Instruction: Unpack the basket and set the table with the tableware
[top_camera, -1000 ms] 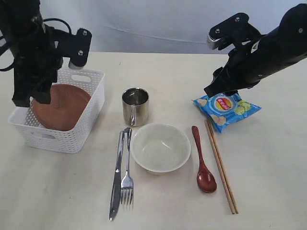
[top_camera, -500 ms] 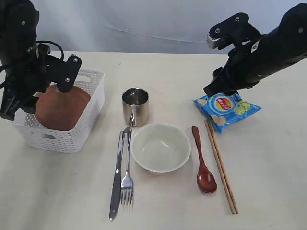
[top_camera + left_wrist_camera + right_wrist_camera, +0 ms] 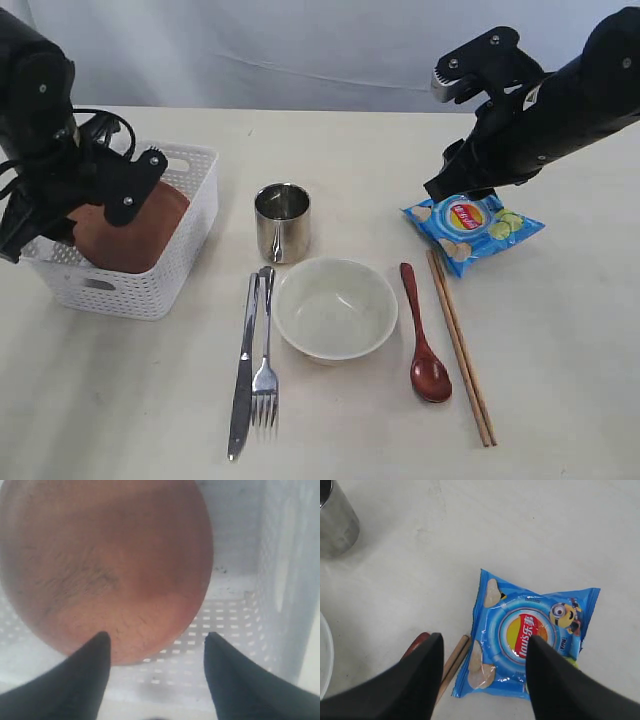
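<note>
Lower now than a second ago, the left gripper (image 3: pixel 156 637) hangs spread over the reddish-brown round plate (image 3: pixel 150 228). The matte pale cream tabletop (image 3: pixel 560 380) carries the white perforated plastic basket (image 3: pixel 130 290) holding that plate, a glossy cream bowl (image 3: pixel 336 308), a crinkly blue chip bag (image 3: pixel 472 228) beneath the spread right gripper (image 3: pixel 485 637), and a shiny steel cup (image 3: pixel 282 222).
</note>
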